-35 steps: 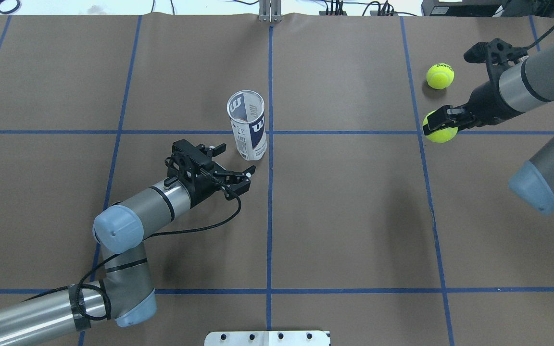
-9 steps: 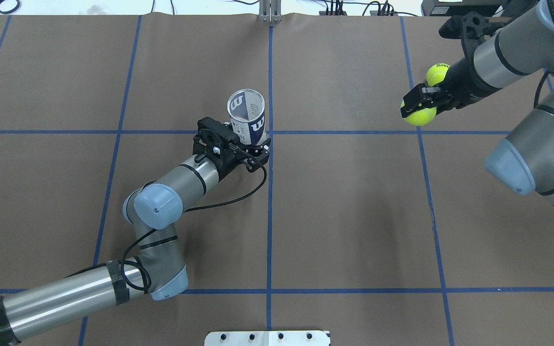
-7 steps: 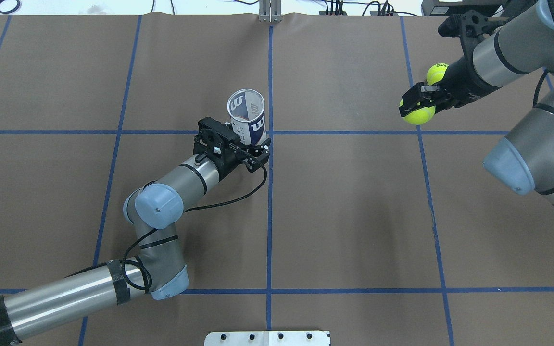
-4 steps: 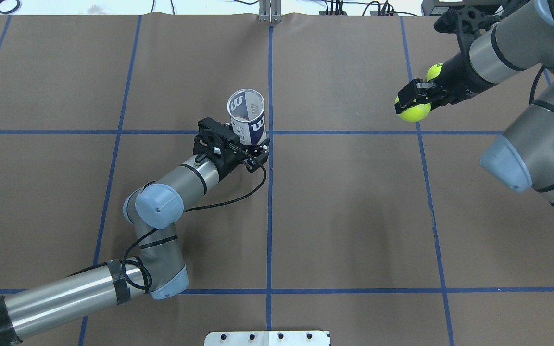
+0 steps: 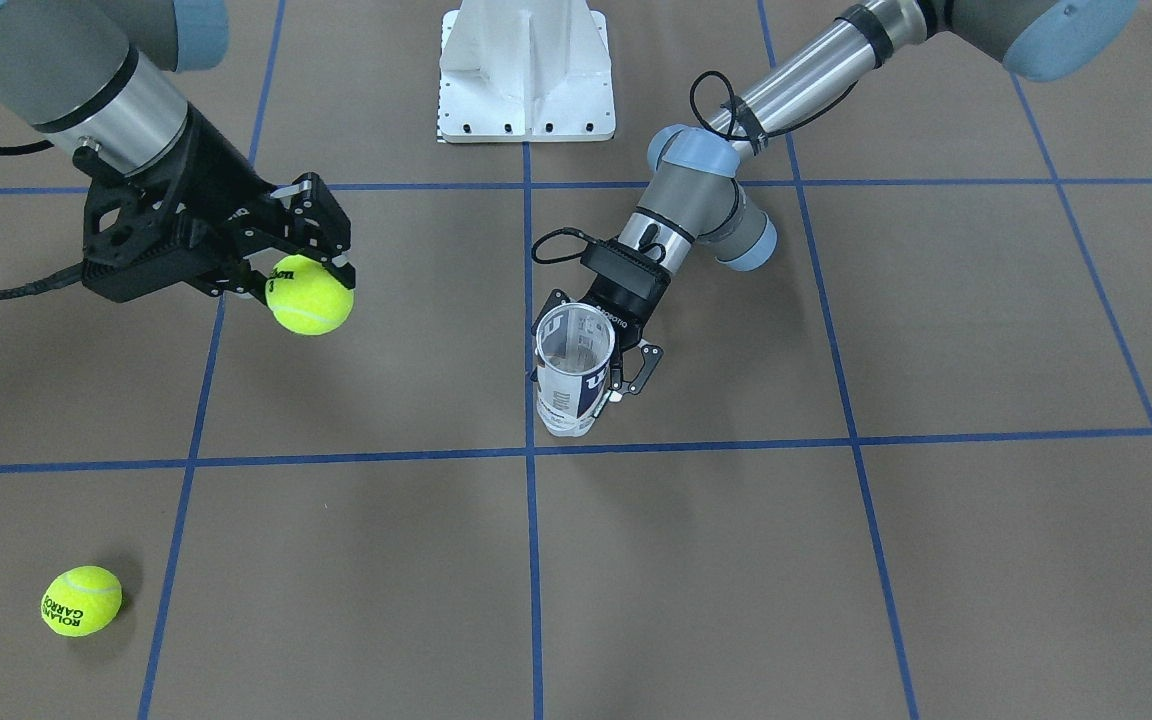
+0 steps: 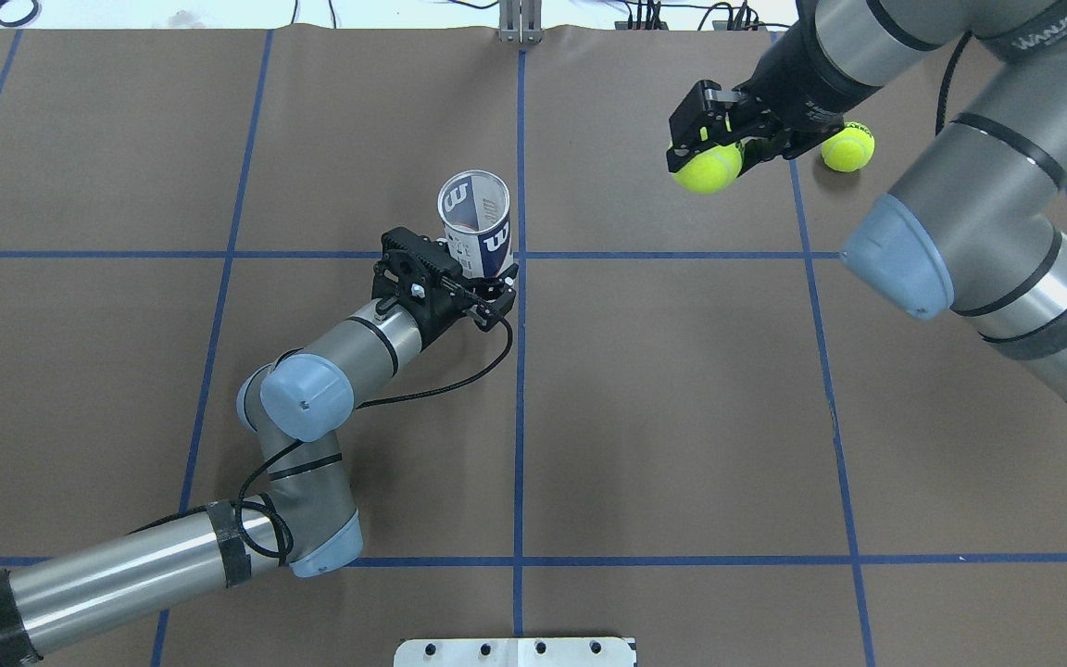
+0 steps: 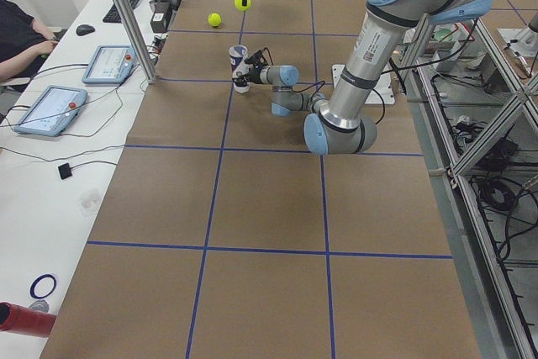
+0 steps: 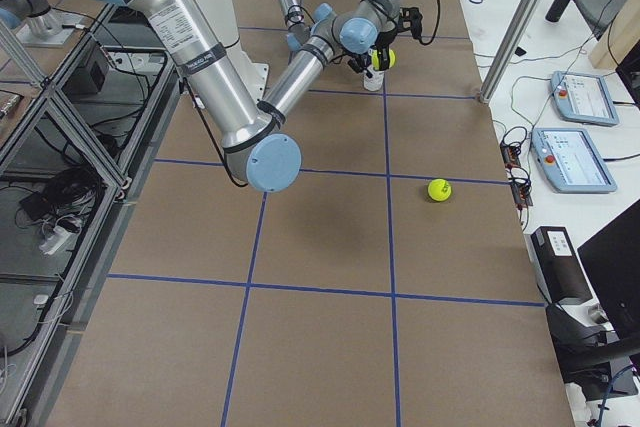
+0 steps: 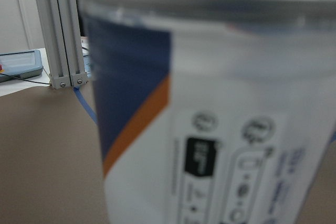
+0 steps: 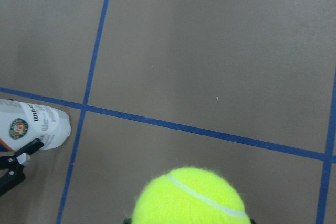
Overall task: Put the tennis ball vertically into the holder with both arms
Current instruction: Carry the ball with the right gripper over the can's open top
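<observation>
The holder (image 6: 476, 222), a clear tube with a white and navy label, stands upright and open-topped near the table's middle; it also shows in the front view (image 5: 572, 372) and fills the left wrist view (image 9: 210, 108). My left gripper (image 6: 480, 276) is closing on the holder's lower part, fingers either side (image 5: 588, 385). My right gripper (image 6: 706, 148) is shut on a yellow-green tennis ball (image 6: 707, 170) and holds it in the air, right of and beyond the holder (image 5: 310, 293). The right wrist view shows that ball (image 10: 191, 198) and the holder (image 10: 32, 124) far left.
A second tennis ball (image 6: 847, 148) lies on the brown table at the far right (image 5: 82, 600). The white pedestal base (image 5: 526, 70) stands at the robot's edge. An aluminium post (image 6: 520, 23) stands at the far edge. Tablets (image 7: 50, 109) lie on a side desk.
My left gripper moved in from open beside the holder and is closing around its base. My right arm has carried the ball up and left, toward the holder, uncovering the second ball.
</observation>
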You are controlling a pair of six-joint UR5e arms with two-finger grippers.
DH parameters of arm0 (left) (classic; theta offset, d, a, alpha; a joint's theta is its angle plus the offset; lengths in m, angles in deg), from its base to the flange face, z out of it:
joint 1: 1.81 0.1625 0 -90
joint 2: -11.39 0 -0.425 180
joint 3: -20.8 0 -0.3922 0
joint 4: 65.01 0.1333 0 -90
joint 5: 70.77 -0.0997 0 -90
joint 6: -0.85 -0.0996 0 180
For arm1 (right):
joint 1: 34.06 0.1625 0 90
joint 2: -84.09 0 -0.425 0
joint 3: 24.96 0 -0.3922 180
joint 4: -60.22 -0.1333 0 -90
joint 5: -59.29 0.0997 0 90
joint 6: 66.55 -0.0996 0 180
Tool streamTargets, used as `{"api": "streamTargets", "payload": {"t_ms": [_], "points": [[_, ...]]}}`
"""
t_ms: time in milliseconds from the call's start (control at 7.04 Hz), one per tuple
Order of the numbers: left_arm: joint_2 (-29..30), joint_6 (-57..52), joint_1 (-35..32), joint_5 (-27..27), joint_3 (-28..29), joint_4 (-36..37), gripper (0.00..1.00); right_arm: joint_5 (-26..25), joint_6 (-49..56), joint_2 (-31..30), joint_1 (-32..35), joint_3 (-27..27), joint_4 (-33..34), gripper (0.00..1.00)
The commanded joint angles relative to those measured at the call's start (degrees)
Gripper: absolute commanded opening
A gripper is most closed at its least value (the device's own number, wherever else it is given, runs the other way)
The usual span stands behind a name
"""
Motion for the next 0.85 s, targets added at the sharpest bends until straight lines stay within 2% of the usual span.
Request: {"api": "streamTargets", "payload": {"t_ms": [0, 142, 284, 426, 710], "points": [[0.0, 0.0, 0.0, 0.1, 0.0, 0.0, 0.8, -0.2, -8.2, 7.7, -3.1, -1.4, 0.5, 0.0], [0.0, 0.0, 0.0, 0.1, 0.0, 0.0, 0.78, -1.1, -11.3, 11.4, -5.1, -3.9, 0.5, 0.0], [0.0, 0.0, 0.0, 0.1, 0.0, 0.0, 0.76, -4.1, -12.1, 12.9, -8.0, -4.9, 0.5, 0.0], [0.3, 0.0, 0.0, 0.1, -0.1, 0.0, 0.75, -9.4, -13.3, 14.3, -11.7, -5.6, 0.3, 0.0], [0.4, -0.2, 0.0, 0.1, -0.1, 0.0, 0.75, -10.7, -13.2, 18.6, -12.5, -11.7, 0.2, 0.0]]}}
